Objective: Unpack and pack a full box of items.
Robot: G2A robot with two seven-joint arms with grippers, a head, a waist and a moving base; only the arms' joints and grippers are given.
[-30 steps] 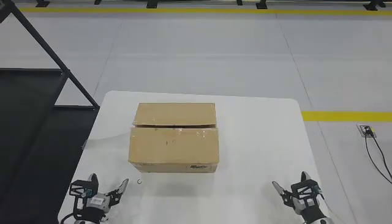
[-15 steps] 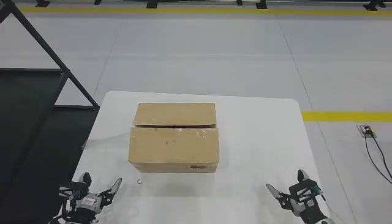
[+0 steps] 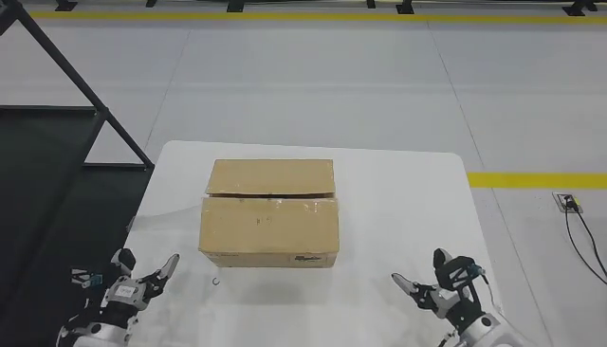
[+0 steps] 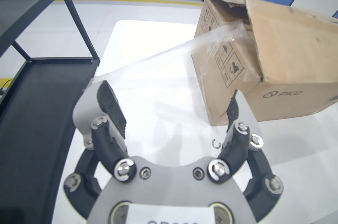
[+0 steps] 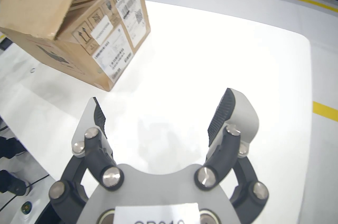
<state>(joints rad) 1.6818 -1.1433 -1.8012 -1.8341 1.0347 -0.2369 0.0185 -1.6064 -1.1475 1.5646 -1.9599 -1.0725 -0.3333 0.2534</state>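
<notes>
A brown cardboard box (image 3: 269, 212) stands in the middle of the white table (image 3: 398, 205), its top flaps folded down with a seam across the lid. In the left wrist view the box (image 4: 266, 56) has loose clear tape hanging from one end. In the right wrist view the box (image 5: 79, 22) shows label stickers on its end and a flap lifted a little. My left gripper (image 3: 145, 270) is open at the table's front left corner, well short of the box. My right gripper (image 3: 420, 270) is open near the front right, empty. Both grippers (image 4: 169, 101) (image 5: 161, 111) hold nothing.
A small metal ring (image 3: 217, 282) lies on the table just in front of the box's front left corner; the ring (image 4: 216, 143) also appears beside my left gripper's right finger. A black metal rack (image 3: 47, 157) stands to the left of the table.
Both grippers have shifted leftward along the table's front edge and slightly forward toward the box. The box has not moved.
</notes>
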